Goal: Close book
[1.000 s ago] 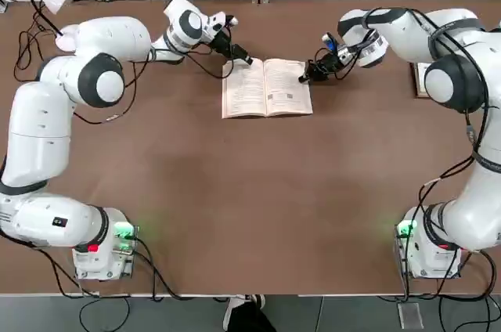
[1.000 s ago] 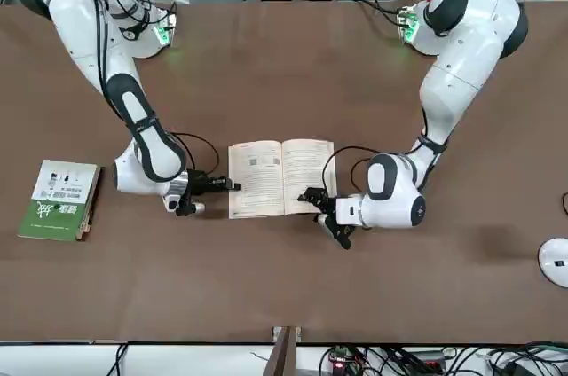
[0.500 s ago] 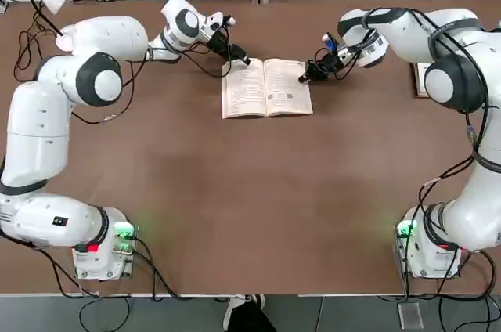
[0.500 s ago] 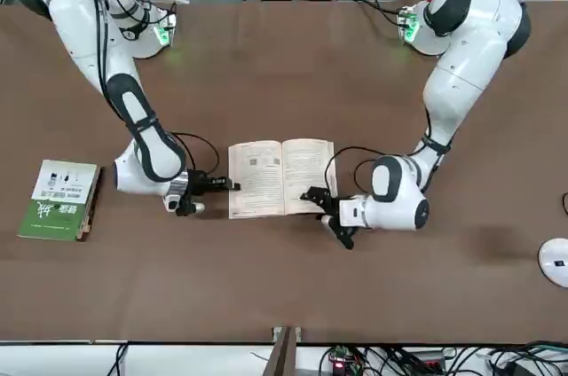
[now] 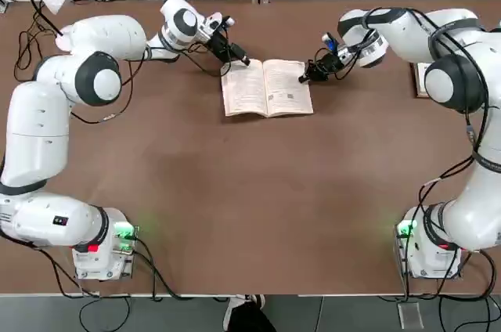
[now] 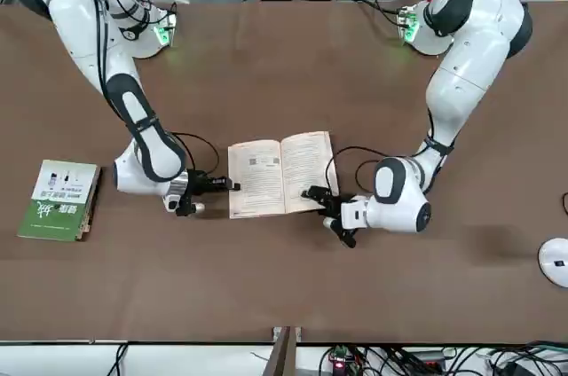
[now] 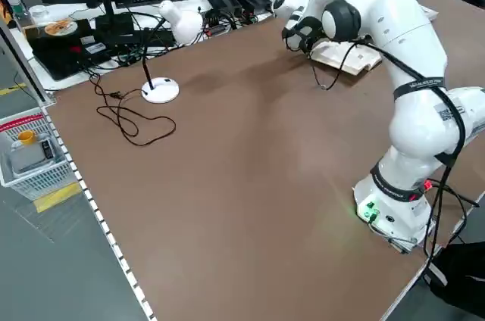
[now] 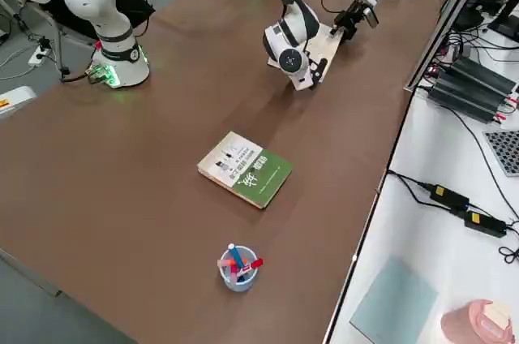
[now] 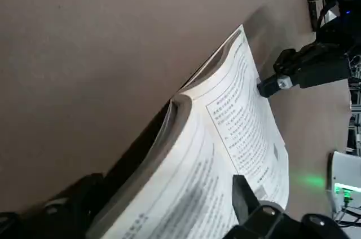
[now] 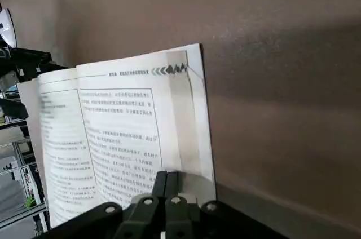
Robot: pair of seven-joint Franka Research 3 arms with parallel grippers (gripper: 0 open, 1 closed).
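While the left hand [image 5: 244,60] reaches in at the far left corner of the book [image 5: 267,88], its fingers [image 9: 248,205] stand apart on either side of that half's raised edge — one under, one over. That thin paperback lies open (text pages up) on the brown counter [image 5: 258,207], toward its far side. At its right edge the right hand [image 5: 304,78] rests pinched together, tip on the page margin.
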